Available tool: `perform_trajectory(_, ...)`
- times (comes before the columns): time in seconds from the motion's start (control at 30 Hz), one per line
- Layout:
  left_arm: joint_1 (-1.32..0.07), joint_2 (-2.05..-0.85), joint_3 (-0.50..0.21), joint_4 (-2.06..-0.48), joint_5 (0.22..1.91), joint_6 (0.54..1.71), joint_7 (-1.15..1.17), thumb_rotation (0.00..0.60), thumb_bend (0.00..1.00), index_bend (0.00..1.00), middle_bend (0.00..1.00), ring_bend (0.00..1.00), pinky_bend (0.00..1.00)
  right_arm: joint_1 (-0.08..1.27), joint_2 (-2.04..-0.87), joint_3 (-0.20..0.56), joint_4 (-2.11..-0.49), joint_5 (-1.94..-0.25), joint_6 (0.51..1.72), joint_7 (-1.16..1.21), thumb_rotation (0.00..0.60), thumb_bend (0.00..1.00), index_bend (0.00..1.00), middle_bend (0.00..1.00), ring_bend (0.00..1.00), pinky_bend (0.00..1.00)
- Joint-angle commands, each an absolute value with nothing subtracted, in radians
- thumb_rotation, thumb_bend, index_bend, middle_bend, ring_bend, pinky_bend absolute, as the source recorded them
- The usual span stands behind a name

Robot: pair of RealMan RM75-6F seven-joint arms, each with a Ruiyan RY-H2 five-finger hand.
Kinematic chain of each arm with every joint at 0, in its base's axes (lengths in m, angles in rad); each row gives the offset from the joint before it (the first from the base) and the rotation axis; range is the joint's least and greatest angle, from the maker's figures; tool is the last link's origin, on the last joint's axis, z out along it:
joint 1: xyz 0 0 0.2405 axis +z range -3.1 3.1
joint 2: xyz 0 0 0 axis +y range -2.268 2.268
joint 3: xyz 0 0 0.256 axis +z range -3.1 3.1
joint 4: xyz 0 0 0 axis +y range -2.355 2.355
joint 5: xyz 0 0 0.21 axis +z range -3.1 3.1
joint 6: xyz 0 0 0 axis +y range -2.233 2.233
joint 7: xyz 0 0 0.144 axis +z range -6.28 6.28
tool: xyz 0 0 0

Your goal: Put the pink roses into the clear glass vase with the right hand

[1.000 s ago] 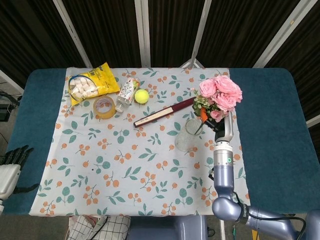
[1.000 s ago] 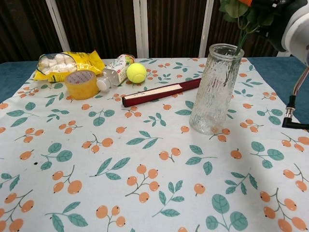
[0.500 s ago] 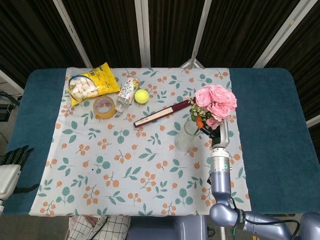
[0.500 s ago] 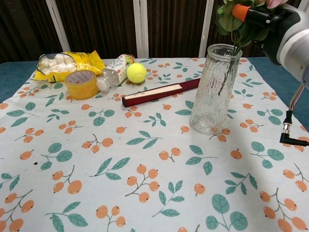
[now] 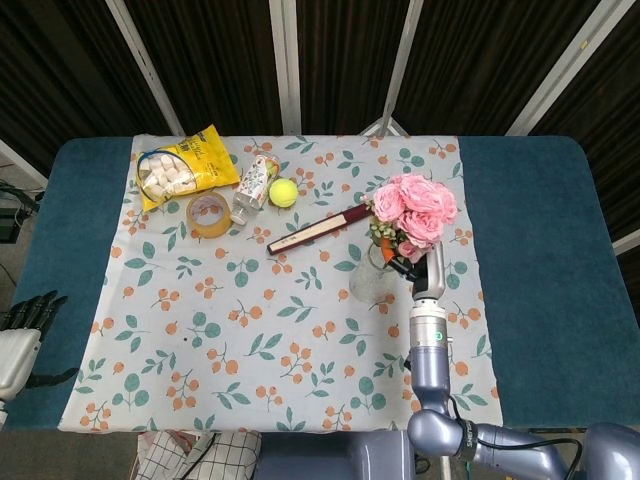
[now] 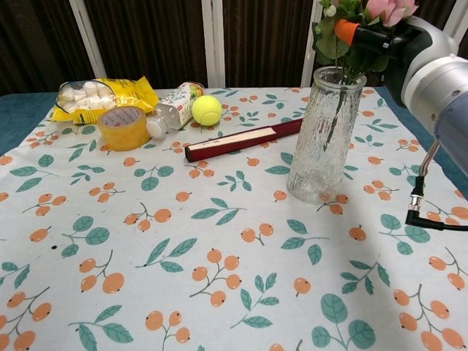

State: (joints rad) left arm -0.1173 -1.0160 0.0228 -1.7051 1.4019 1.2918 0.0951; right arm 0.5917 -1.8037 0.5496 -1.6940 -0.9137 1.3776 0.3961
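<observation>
The pink roses [image 5: 412, 205] hang over the clear glass vase [image 5: 370, 278], which stands upright on the floral cloth at the right. My right hand [image 5: 405, 262] grips the bunch just below the blooms. In the chest view the hand [image 6: 384, 44] is level with the rim of the vase [image 6: 322, 139], the roses [image 6: 380, 9] run off the top edge, and their green stems [image 6: 336, 117] reach down inside the glass. My left hand [image 5: 24, 325] rests at the table's near left edge, fingers apart and holding nothing.
A dark red stick-shaped case [image 5: 322, 227] lies just left of the vase. Further back left are a tennis ball [image 5: 283, 191], a small bottle [image 5: 255, 182], a tape roll [image 5: 209, 214] and a yellow snack bag [image 5: 185, 165]. A black cable [image 6: 431, 219] hangs beside my right arm.
My right hand has carried the roses left and down over the vase. The stems, first only at the rim, now reach well inside the glass.
</observation>
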Motion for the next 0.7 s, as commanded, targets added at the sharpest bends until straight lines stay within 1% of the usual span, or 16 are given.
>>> perform_trajectory(0.03, -0.117, -1.015, 0.023, -1.706, 1.399, 1.29, 0.095, 0.6, 0.0, 0.0, 0.0, 0.0, 0.0, 0.593, -1.811, 0.549, -1.681, -0.913, 1.37, 0.391, 0.6, 0.5, 0.4, 0.33, 0.12, 0.01)
perform_trajectory(0.07, -0.118, -1.015, 0.023, -1.706, 1.398, 1.29, 0.096, 0.6, 0.0, 0.0, 0.0, 0.0, 0.0, 0.593, -1.813, 0.548, -1.674, -0.914, 1.367, 0.388, 0.6, 0.5, 0.38, 0.32, 0.11, 0.0)
perform_trajectory(0.1, -0.118, -1.015, 0.023, -1.707, 1.398, 1.289, 0.096, 0.6, 0.0, 0.0, 0.0, 0.0, 0.0, 0.594, -1.814, 0.545, -1.667, -0.915, 1.363, 0.383, 0.6, 0.5, 0.33, 0.29, 0.09, 0.0)
perform_trajectory(0.17, -0.118, -1.014, 0.023, -1.707, 1.397, 1.289, 0.097, 0.6, 0.0, 0.0, 0.0, 0.0, 0.0, 0.592, -1.815, 0.541, -1.659, -0.916, 1.355, 0.38, 0.6, 0.49, 0.2, 0.24, 0.03, 0.0)
perform_trajectory(0.2, -0.118, -1.014, 0.023, -1.708, 1.396, 1.289, 0.097, 0.6, 0.0, 0.0, 0.0, 0.0, 0.0, 0.591, -1.813, 0.537, -1.657, -0.917, 1.348, 0.379, 0.6, 0.47, 0.11, 0.2, 0.01, 0.0)
perform_trajectory(0.23, -0.118, -1.014, 0.023, -1.708, 1.396, 1.288, 0.097, 0.6, 0.0, 0.0, 0.0, 0.0, 0.0, 0.589, -1.812, 0.535, -1.656, -0.919, 1.344, 0.378, 0.6, 0.43, 0.05, 0.16, 0.0, 0.0)
perform_trajectory(0.27, -0.118, -1.014, 0.023, -1.708, 1.396, 1.288, 0.097, 0.6, 0.0, 0.0, 0.0, 0.0, 0.0, 0.588, -1.809, 0.533, -1.656, -0.923, 1.34, 0.377, 0.6, 0.4, 0.02, 0.14, 0.0, 0.0)
perform_trajectory(0.33, -0.119, -1.014, 0.023, -1.708, 1.396, 1.288, 0.098, 0.6, 0.0, 0.0, 0.0, 0.0, 0.0, 0.585, -1.803, 0.527, -1.659, -0.931, 1.33, 0.374, 0.6, 0.31, 0.0, 0.08, 0.0, 0.0)
perform_trajectory(0.4, -0.119, -1.014, 0.024, -1.709, 1.396, 1.288, 0.098, 0.6, 0.0, 0.0, 0.0, 0.0, 0.0, 0.58, -1.793, 0.52, -1.668, -0.938, 1.318, 0.375, 0.6, 0.27, 0.0, 0.04, 0.0, 0.0)
perform_trajectory(0.5, -0.119, -1.014, 0.023, -1.71, 1.394, 1.287, 0.098, 0.6, 0.0, 0.0, 0.0, 0.0, 0.0, 0.572, -1.773, 0.519, -1.688, -0.942, 1.296, 0.377, 0.6, 0.26, 0.0, 0.0, 0.0, 0.0)
perform_trajectory(0.7, -0.118, -1.013, 0.024, -1.711, 1.394, 1.288, 0.099, 0.6, 0.0, 0.0, 0.0, 0.0, 0.0, 0.543, -1.739, 0.493, -1.722, -0.95, 1.277, 0.373, 0.6, 0.25, 0.0, 0.0, 0.0, 0.0)
